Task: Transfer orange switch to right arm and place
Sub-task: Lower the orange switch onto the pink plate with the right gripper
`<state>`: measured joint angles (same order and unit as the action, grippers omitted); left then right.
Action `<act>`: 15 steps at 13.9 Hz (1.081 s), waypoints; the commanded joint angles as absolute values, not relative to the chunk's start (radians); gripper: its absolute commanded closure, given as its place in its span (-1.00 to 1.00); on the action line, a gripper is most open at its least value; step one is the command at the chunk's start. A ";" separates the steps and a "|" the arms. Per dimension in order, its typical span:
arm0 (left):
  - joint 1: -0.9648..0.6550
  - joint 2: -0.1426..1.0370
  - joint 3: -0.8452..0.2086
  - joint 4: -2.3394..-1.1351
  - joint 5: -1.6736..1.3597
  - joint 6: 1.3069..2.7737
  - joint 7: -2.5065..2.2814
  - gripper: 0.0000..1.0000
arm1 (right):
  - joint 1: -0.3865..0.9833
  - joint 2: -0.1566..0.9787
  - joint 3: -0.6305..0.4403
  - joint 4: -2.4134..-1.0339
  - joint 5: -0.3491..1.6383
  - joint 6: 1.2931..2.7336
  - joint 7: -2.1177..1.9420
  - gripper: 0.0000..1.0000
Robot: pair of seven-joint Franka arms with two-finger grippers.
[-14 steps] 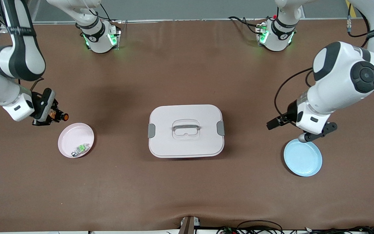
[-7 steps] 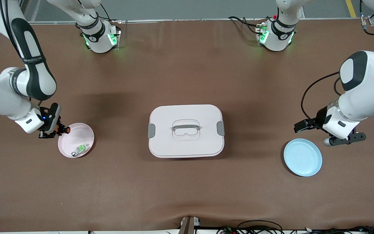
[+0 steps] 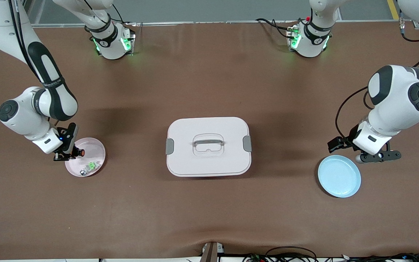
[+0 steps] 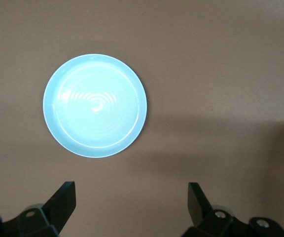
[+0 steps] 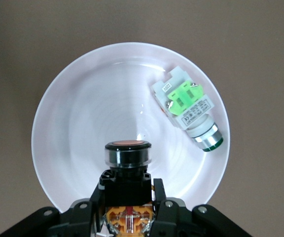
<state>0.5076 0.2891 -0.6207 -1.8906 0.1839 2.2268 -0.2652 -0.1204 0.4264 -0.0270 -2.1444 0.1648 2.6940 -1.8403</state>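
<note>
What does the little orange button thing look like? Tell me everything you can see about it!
The small black block-shaped switch with a round orange cap looks plastic. A clear ring rims the orange top, and orange parts show low on its body. The right pincer is shut on its black body and holds it in the air over the round pale pink plate, cap pointing out from the pincer's tips. It sits apart from the silver-and-green switch lying on that plate.

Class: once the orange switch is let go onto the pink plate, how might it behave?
The orange switch looks rigid. With its round cap, it may roll on the pink plate, perhaps toward the green switch.
</note>
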 commanded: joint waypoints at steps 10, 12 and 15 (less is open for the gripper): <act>0.548 0.253 -0.629 -1.853 0.195 2.054 -0.156 -1.00 | -0.140 0.465 0.028 -2.186 0.250 2.743 -1.871 1.00; 0.554 0.256 -0.629 -1.855 0.195 2.054 -0.158 -1.00 | -0.141 0.472 0.028 -2.184 0.250 2.743 -1.871 1.00; 0.554 0.275 -0.629 -1.853 0.195 2.071 -0.161 -1.00 | -0.130 0.472 0.026 -2.183 0.262 2.740 -1.858 -0.98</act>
<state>0.5500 0.2717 -0.6246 -1.8583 0.1880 2.0745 -0.1606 -0.1208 0.4725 0.0122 -2.1723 0.2365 2.7242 -1.8403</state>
